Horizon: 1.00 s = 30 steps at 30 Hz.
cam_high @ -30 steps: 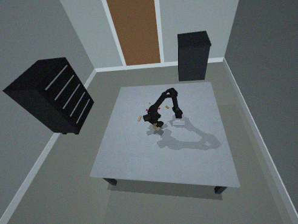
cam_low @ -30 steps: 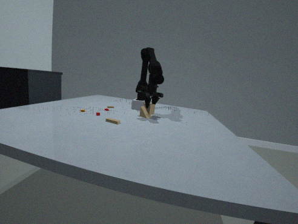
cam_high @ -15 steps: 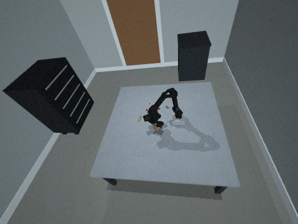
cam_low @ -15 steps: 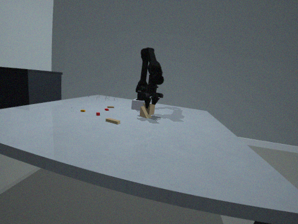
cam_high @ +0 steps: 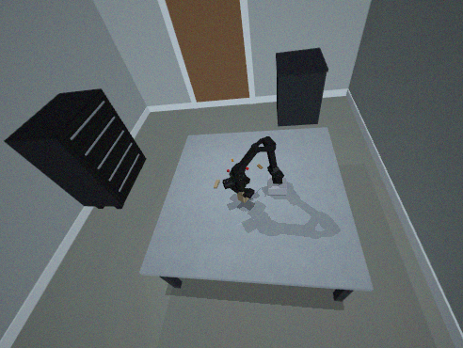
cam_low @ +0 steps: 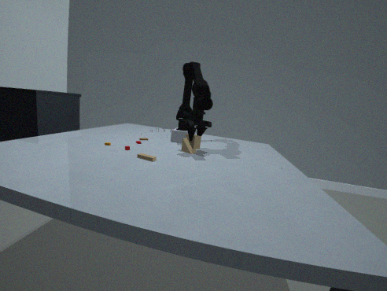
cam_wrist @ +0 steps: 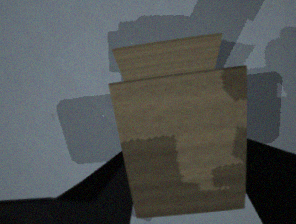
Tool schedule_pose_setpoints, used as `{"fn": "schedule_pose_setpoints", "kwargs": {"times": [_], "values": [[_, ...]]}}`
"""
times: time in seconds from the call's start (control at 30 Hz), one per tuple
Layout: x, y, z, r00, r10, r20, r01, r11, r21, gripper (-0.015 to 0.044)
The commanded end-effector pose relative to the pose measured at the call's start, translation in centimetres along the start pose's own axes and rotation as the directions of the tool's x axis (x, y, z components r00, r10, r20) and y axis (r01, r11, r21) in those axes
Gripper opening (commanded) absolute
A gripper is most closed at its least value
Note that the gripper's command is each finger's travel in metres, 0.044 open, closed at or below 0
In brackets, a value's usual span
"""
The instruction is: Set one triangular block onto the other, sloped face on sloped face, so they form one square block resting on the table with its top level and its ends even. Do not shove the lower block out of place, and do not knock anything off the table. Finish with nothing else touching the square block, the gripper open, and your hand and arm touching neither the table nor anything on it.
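Note:
My gripper (cam_low: 197, 136) (cam_wrist: 180, 149) is shut on one wooden triangular block (cam_low: 197, 142) (cam_wrist: 185, 140). It holds this block tilted, low over the table, its broad face toward the wrist camera. The other triangular block (cam_low: 185, 145) (cam_wrist: 170, 57) stands on the table, close beside the held one; its far part shows beyond the held block's edge in the wrist view and the rest is hidden. The two are not stacked flush. Whether they touch, I cannot tell. In the top view the blocks are small and partly covered by the gripper.
A wooden bar (cam_high: 216, 183) (cam_low: 146, 157) lies on the table near the blocks. Red pieces (cam_high: 228, 170) (cam_low: 127, 148), a small orange piece (cam_high: 232, 160) (cam_low: 108, 144) and an orange-brown bar (cam_high: 260, 166) (cam_low: 144, 138) lie farther off. The arm's pale base (cam_high: 278, 189) is nearby.

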State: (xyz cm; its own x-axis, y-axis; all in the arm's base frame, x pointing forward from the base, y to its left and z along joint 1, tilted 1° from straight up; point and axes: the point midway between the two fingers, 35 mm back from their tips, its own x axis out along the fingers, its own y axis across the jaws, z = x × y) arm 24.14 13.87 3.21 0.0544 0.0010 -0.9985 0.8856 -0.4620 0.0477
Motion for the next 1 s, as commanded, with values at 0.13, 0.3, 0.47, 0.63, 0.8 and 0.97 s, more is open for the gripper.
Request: {"fn": "schedule_pose_setpoints", "kwargs": {"times": [0.13, 0.3, 0.47, 0.63, 0.8, 0.97], "values": [[0.1, 0.0, 0.1, 1.0, 0.006, 0.005, -0.006, 1.0, -0.007, 0.0], [0.1, 0.0, 0.1, 1.0, 0.006, 0.005, -0.006, 1.0, -0.008, 0.0], [0.4, 0.0, 0.2, 1.0, 0.006, 0.005, -0.006, 1.0, -0.008, 0.0], [0.7, 0.1, 0.3, 1.0, 0.007, 0.006, -0.007, 1.0, -0.008, 0.0], [1.0, 0.1, 0.5, 1.0, 0.007, 0.006, -0.007, 1.0, -0.008, 0.0], [1.3, 0.1, 0.6, 1.0, 0.007, 0.006, -0.007, 1.0, -0.008, 0.0]]}}
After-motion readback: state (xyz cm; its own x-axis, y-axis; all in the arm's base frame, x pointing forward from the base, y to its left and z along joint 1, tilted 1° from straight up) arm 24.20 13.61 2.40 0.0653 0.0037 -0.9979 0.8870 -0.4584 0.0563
